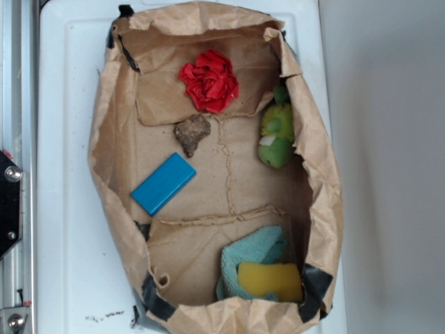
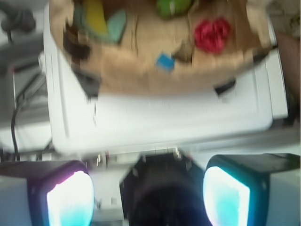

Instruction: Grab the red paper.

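The red paper (image 1: 209, 80) is a crumpled rosette lying in the far end of a brown paper-lined tray (image 1: 111, 174). In the blurred wrist view the red paper (image 2: 212, 34) shows far off at the top right. My gripper (image 2: 148, 195) is high above and well back from the tray, over the white table edge. Its two fingers (image 2: 70, 200) stand wide apart with nothing between them. The gripper does not show in the exterior view.
A brown rock (image 1: 192, 133) lies just below the red paper. A blue block (image 1: 163, 183), a green plush toy (image 1: 277, 129), a teal cloth (image 1: 254, 257) and a yellow sponge (image 1: 270, 280) also lie in the tray.
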### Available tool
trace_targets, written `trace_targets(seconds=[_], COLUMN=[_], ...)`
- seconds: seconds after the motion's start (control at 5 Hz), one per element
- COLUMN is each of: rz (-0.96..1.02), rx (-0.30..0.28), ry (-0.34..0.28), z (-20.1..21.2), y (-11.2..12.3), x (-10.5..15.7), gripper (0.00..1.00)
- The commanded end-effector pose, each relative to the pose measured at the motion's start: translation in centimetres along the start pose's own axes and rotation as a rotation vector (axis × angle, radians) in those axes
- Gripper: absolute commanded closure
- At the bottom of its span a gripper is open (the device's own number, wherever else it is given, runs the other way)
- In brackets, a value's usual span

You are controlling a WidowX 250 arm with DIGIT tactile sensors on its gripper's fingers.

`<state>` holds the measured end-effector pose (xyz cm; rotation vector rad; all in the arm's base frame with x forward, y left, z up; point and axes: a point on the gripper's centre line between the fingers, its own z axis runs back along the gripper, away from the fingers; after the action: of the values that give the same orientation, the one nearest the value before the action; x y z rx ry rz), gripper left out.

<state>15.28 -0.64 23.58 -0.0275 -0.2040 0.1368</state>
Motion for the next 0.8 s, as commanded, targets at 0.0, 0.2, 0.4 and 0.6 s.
trace_targets(seconds=[0.0, 0.2, 0.4, 0.6], rz=[0.195, 0.417, 0.602, 0.722], rx=[0.088, 0.059, 0.062, 0.068], ry=[-0.049, -0.120, -0.144, -0.173], z=[-4.2, -6.5, -8.0, -9.3], y=[2.2, 2.9, 3.8, 5.1], x=[5.9, 7.8, 8.1, 8.2], gripper=[0.00, 0.00, 0.00, 0.00])
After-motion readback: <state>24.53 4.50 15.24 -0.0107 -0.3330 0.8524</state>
